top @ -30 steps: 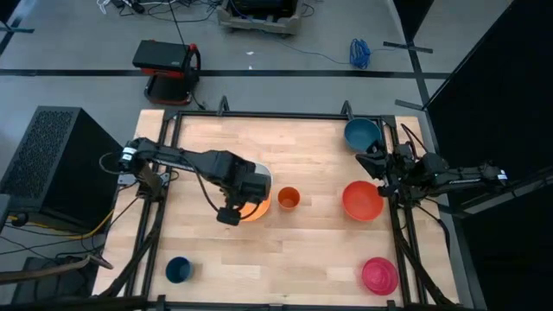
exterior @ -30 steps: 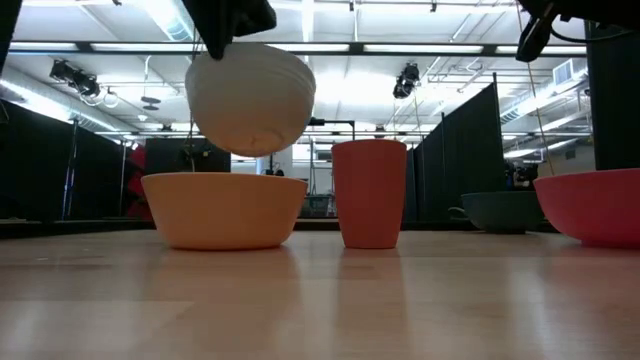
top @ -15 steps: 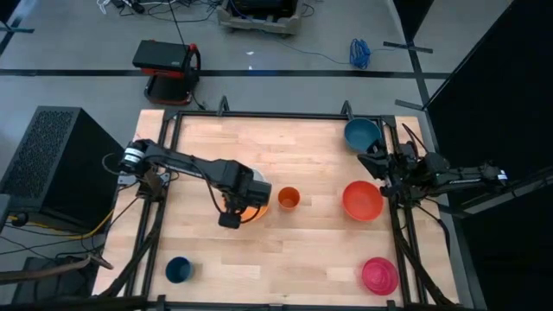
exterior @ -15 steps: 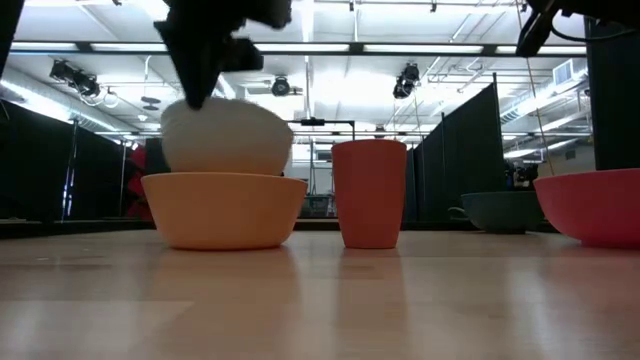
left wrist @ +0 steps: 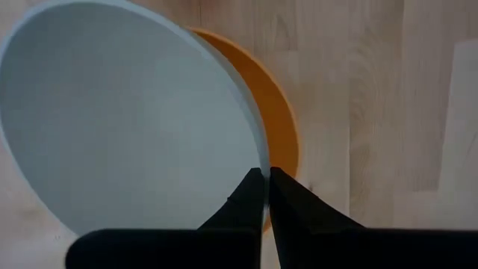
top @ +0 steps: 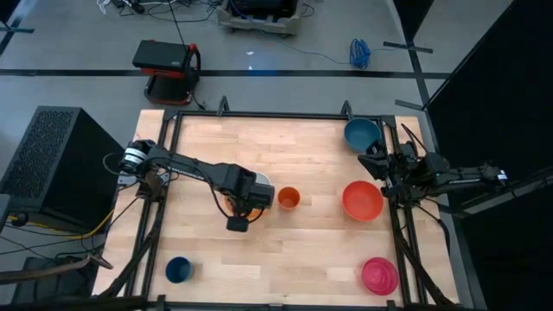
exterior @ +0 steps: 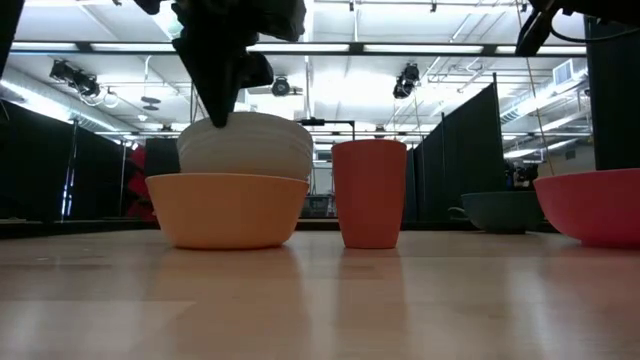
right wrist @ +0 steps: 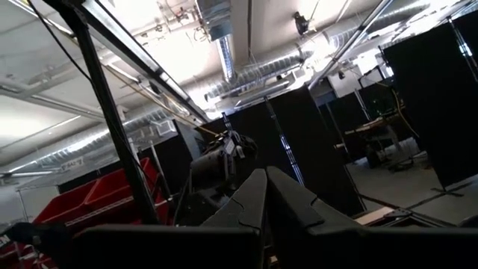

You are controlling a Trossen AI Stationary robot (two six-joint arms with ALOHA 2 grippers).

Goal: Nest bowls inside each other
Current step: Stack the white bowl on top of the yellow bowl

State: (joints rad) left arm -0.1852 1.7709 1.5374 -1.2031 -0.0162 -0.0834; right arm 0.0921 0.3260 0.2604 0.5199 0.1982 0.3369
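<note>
My left gripper (top: 245, 206) points down over the table's middle left, shut on the white bowl (left wrist: 127, 112). That bowl sits inside the orange bowl (exterior: 225, 208), whose rim shows as a crescent (left wrist: 280, 127) beside the white one. The red-orange bowl (top: 362, 200), the teal-blue bowl (top: 362, 134) and the magenta-pink bowl (top: 379, 276) stand apart along the right side, each on its base. My right gripper (right wrist: 265, 179) is shut, held up at the table's right edge and pointing at the room. My left gripper pinches the white bowl's rim (left wrist: 259, 161), one finger inside the bowl and one outside. The fingers come from above, pointing down. The bowl stands upright with its lower part inside the orange bowl (exterior: 245, 145).
A small orange cup (top: 289, 198) stands just right of the two bowls. A small dark blue cup (top: 178, 269) sits near the front left corner. A black frame (top: 259, 115) runs around the wooden table.
My left gripper has come down and slightly toward the near edge, still shut on the white bowl. The bowl hung tilted above the orange bowl a second ago; now it has levelled and sits down inside it.
</note>
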